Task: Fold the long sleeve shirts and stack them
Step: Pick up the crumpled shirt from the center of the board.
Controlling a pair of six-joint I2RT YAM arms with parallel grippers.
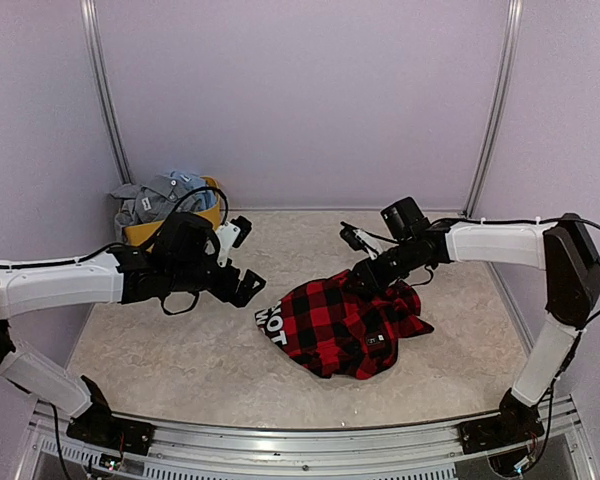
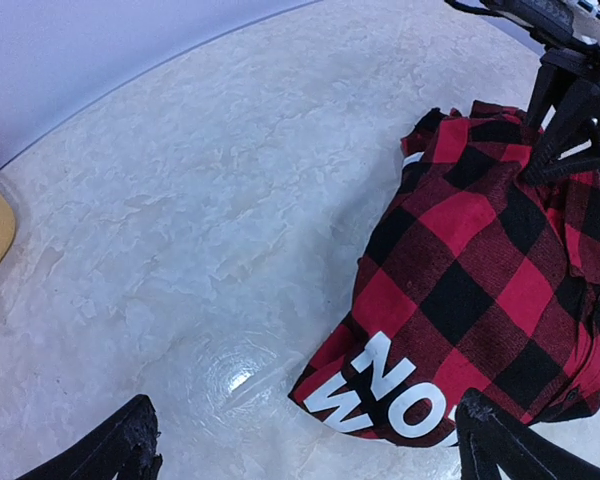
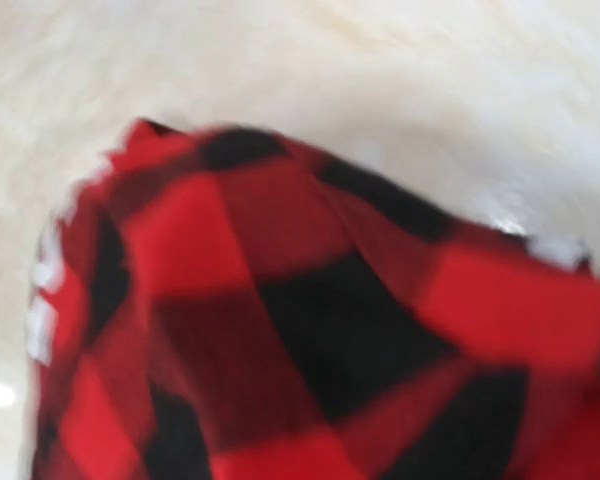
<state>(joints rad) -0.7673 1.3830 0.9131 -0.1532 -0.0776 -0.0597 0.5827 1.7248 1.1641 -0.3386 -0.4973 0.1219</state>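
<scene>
Light: bright, even, soft, from overhead.
Glare: 1 small white hotspot on the table [image 2: 238, 378] just left of the red-and-black flannel shirt [image 2: 480, 290], left wrist view.
Shadows: thin, soft, hugging the shirt's near edge.
Blur: right wrist view smeared throughout, the shirt's checks soft-edged.
Distortion: left wrist view bows the table's edge beyond the shirt.

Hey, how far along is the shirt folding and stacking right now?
Nothing looks done: no folded stack shows. In hand: the red checked shirt lies bunched on the table, right gripper down on its far edge, grip unclear; left gripper open beside it. Left: fold it, then the grey and blue shirts in the yellow tub.
</scene>
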